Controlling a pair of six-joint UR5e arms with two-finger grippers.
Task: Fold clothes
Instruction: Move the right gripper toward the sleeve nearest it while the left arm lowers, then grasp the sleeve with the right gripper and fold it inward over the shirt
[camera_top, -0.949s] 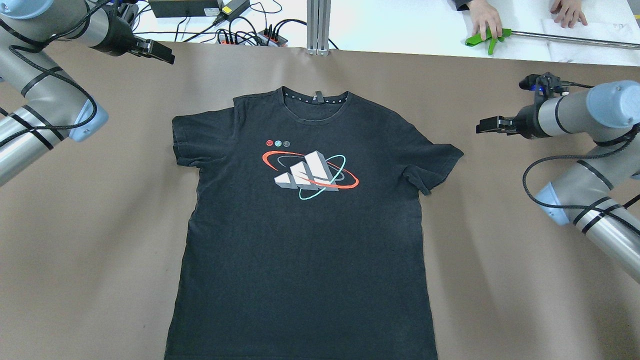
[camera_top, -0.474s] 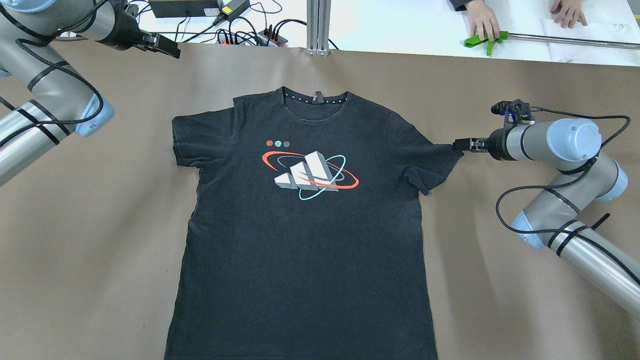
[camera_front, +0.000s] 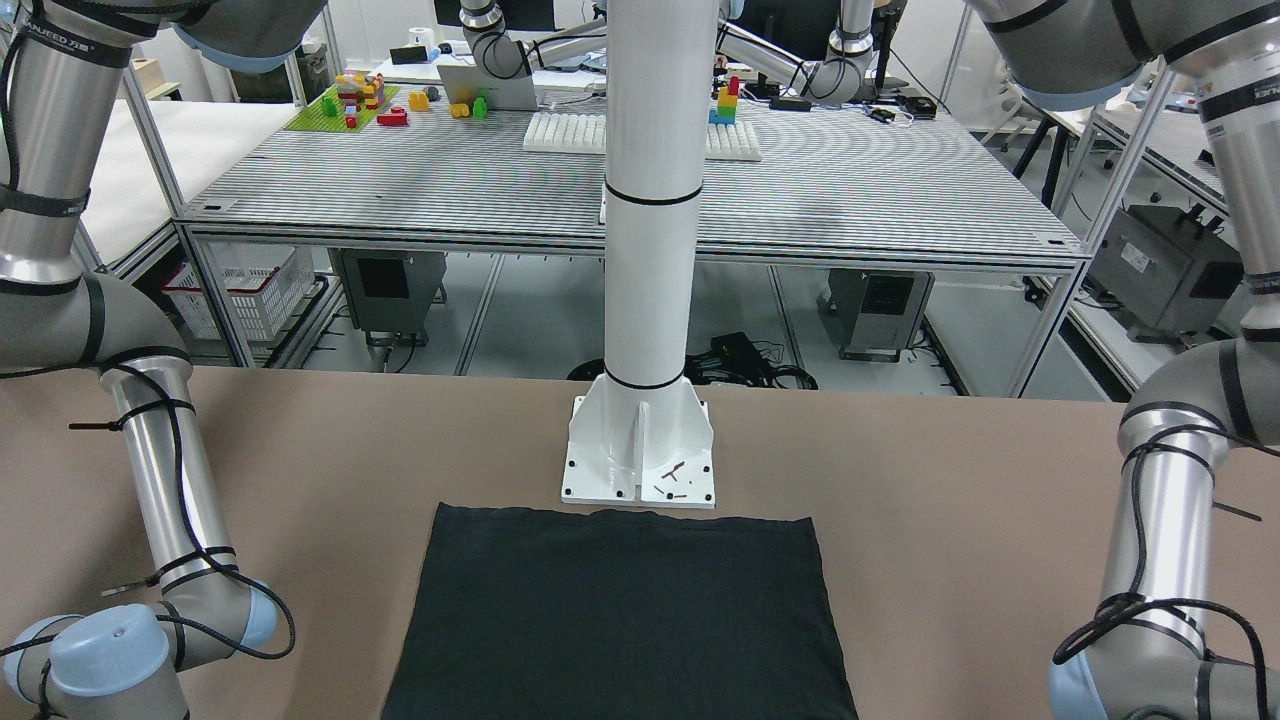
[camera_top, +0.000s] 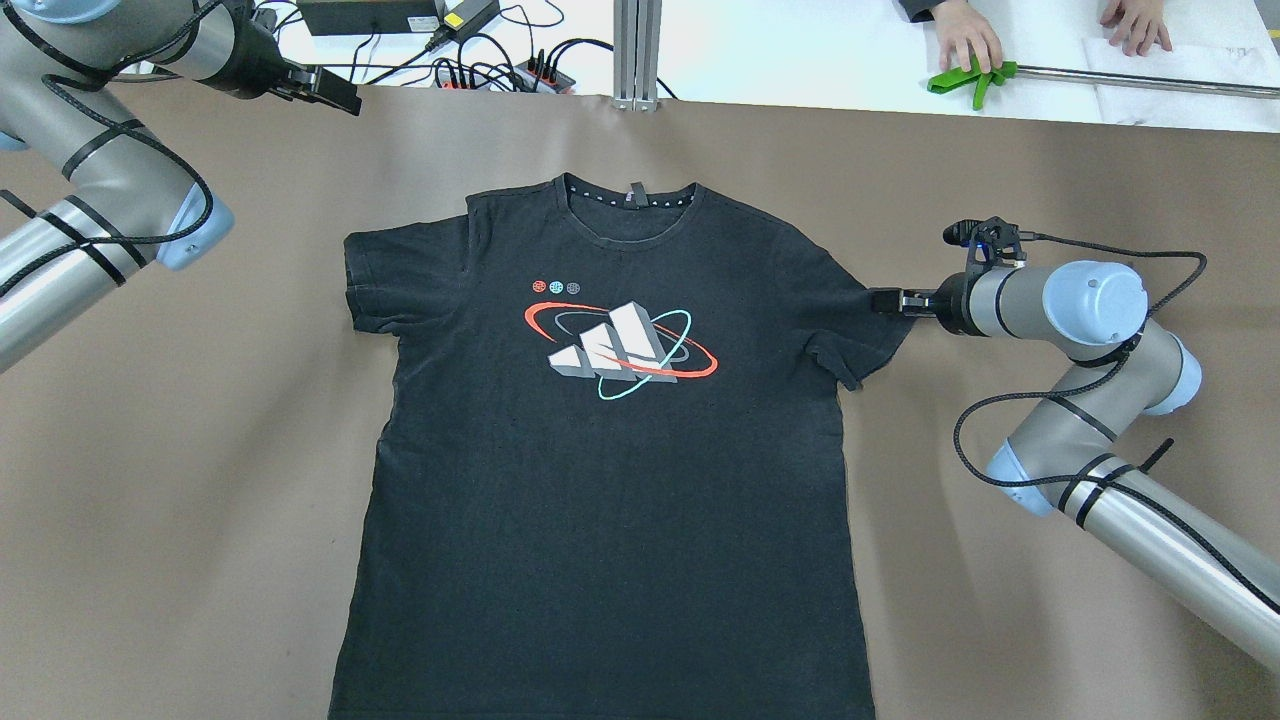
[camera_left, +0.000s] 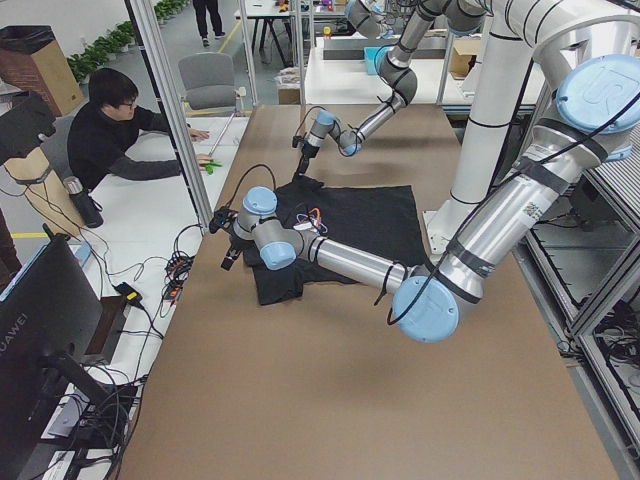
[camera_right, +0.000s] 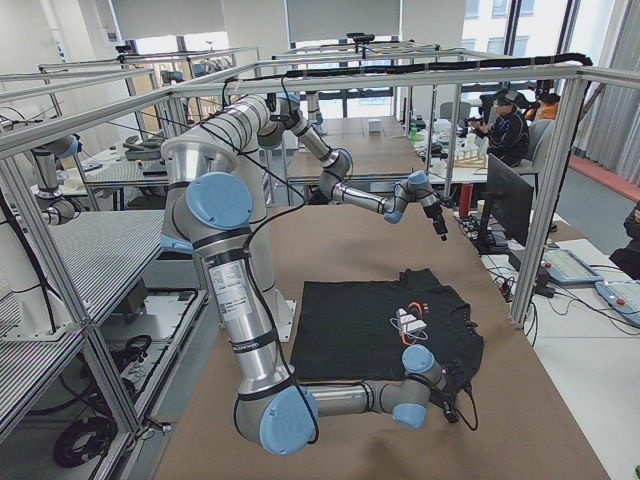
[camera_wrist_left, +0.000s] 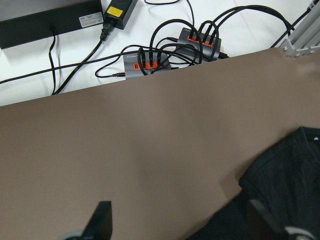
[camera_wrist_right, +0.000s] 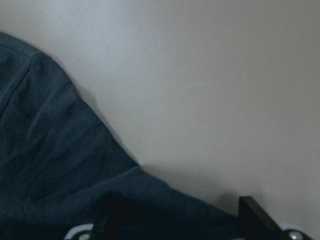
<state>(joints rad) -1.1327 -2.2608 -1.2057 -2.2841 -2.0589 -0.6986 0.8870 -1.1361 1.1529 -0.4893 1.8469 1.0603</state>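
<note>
The clothes are one black T-shirt (camera_top: 610, 450) with a red, white and teal print, lying flat and face up on the brown table (camera_top: 180, 450); its hem end (camera_front: 620, 610) lies near the robot's base. My right gripper (camera_top: 882, 300) is low at the tip of the shirt's right sleeve (camera_top: 865, 320). In the right wrist view it (camera_wrist_right: 180, 220) is open, with the sleeve's edge (camera_wrist_right: 60, 165) lying between its fingers. My left gripper (camera_top: 342, 98) hovers open over bare table beyond the shirt's left shoulder; nothing sits between its fingers (camera_wrist_left: 102, 222).
Power strips and cables (camera_top: 500, 70) and an aluminium post (camera_top: 637, 50) line the far edge. A person's hand rests on a green tool (camera_top: 965, 78) on the white bench. The robot's white base pillar (camera_front: 640, 440) stands behind the hem. A seated person (camera_left: 110, 140) faces the table.
My right gripper has swung left and down from open table onto the right sleeve's tip. The left gripper has barely moved. The shirt has not moved.
</note>
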